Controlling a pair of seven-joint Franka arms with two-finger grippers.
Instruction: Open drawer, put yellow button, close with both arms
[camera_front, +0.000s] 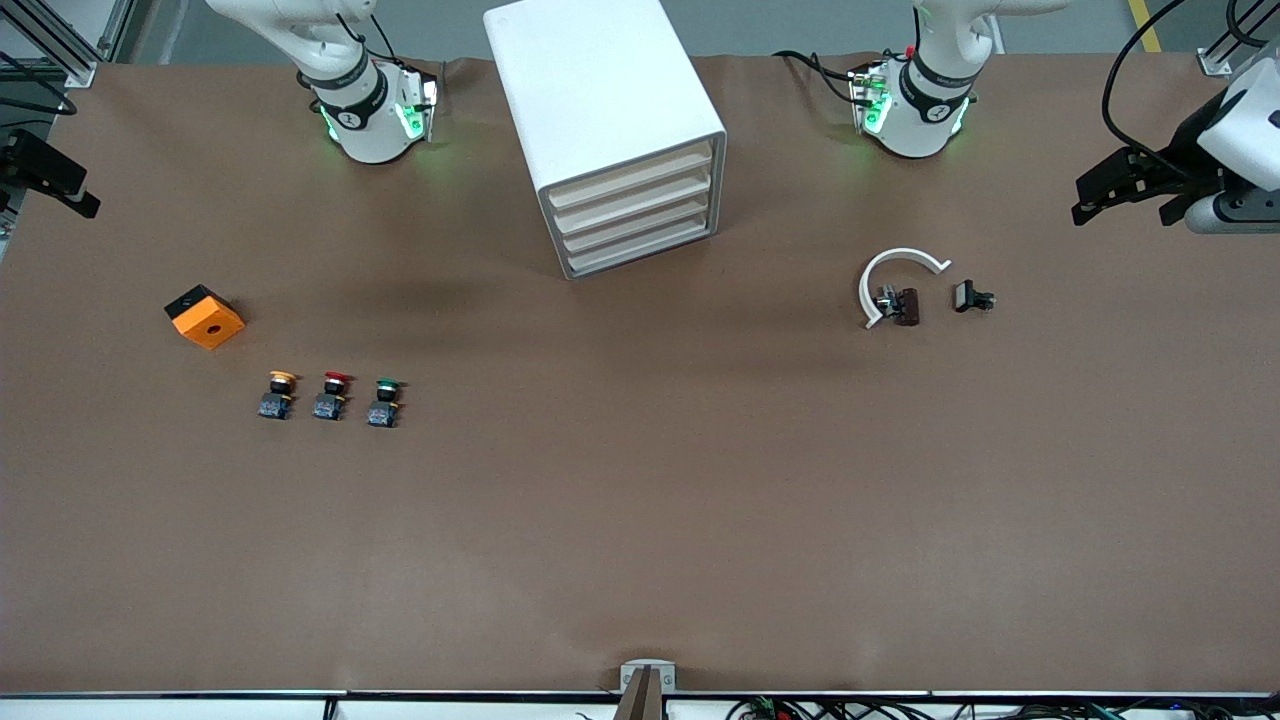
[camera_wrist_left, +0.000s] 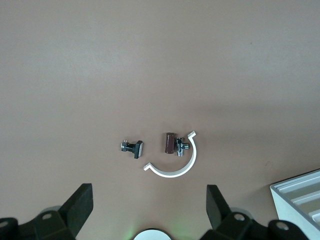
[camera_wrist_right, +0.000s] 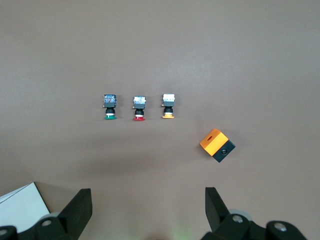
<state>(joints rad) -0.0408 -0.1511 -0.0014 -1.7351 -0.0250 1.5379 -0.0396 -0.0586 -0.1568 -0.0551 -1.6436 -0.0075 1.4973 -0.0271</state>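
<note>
The white cabinet (camera_front: 600, 90) stands at the middle of the table near the arms' bases. Its uppermost drawer (camera_front: 632, 180) is shut, like the three below it. The yellow button (camera_front: 281, 394) lies on its side on the table toward the right arm's end, at the end of a row with a red-capped button (camera_front: 333, 396) and a green-capped button (camera_front: 385, 401). It also shows in the right wrist view (camera_wrist_right: 168, 106). My right gripper (camera_wrist_right: 148, 192) is open and empty, high over the table near its base. My left gripper (camera_wrist_left: 149, 192) is open and empty, high over its own base.
An orange and black box (camera_front: 205, 316) lies near the buttons, farther from the front camera. A white open ring (camera_front: 895, 275), a brown clip (camera_front: 905, 305) and a black clip (camera_front: 970, 297) lie toward the left arm's end. My black grippers jut in at both table ends.
</note>
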